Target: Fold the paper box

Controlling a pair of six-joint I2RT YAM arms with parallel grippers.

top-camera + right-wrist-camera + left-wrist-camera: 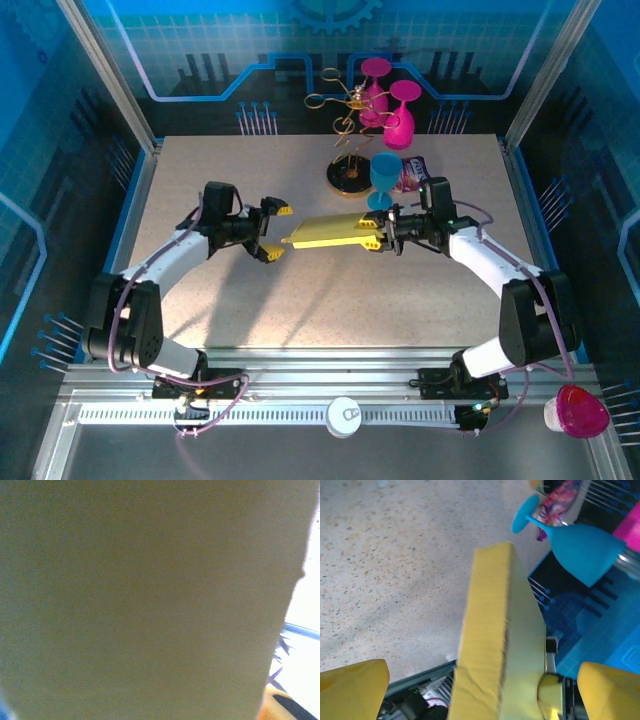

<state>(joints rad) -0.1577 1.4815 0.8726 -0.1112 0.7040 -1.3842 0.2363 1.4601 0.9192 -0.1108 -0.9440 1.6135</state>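
The paper box (330,232) hangs well above the middle of the table (200,170). The right claw (378,240) pinches its 3 o'clock end, while the left claw (278,232) stands spread wide at its 9 o'clock tip, touching neither side. With only one end gripped, the thin card could probably sag, twist or slide out of the pinch. If the left claw closes off-centre, it may crush a flap instead of creasing it. A swing toward 1 o'clock risks knocking over the blue cup (384,175) and the snack packet (412,172) beside it. The packet carries print, but it is too small and blurred to read, and the box shows no writing.
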